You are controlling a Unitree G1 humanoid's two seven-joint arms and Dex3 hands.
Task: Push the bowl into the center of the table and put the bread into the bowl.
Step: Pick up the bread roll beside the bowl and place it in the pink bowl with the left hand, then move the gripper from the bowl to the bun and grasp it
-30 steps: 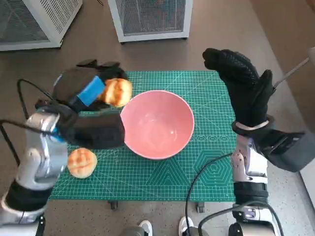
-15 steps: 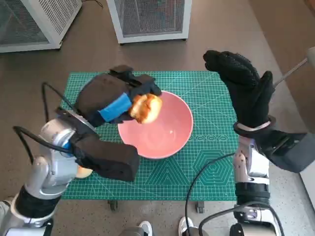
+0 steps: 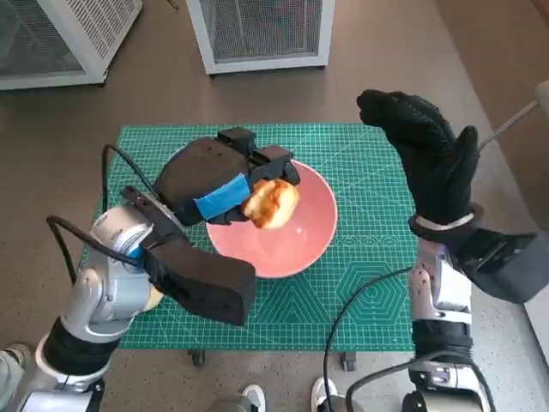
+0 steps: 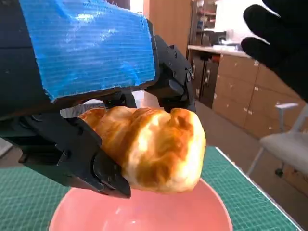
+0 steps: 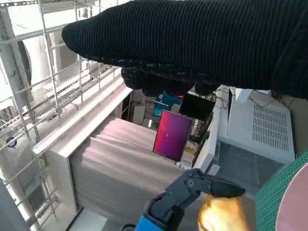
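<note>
The pink bowl (image 3: 296,236) stands near the middle of the green mat (image 3: 369,283). My left hand (image 3: 216,178) holds a golden bread roll (image 3: 271,202) just above the bowl's left half. In the left wrist view the roll (image 4: 150,147) is pinched between the black fingers (image 4: 72,154) over the bowl (image 4: 144,216). My right hand (image 3: 426,154) is raised off the table's right side, fingers spread, holding nothing. A second roll (image 3: 153,298) peeks out from under my left forearm at the mat's left. The right wrist view shows the held roll (image 5: 221,214) from afar.
Two white mesh-fronted cabinets (image 3: 262,30) (image 3: 60,34) stand on the floor behind the table. Black cables loop beside my left arm (image 3: 111,172) and across the mat's front right (image 3: 352,300). Shoes (image 3: 249,396) show below the table's front edge.
My left hand has carried the roll rightward from the mat's left side to above the bowl. The forearm now covers most of the second roll. The right hand has stayed raised.
</note>
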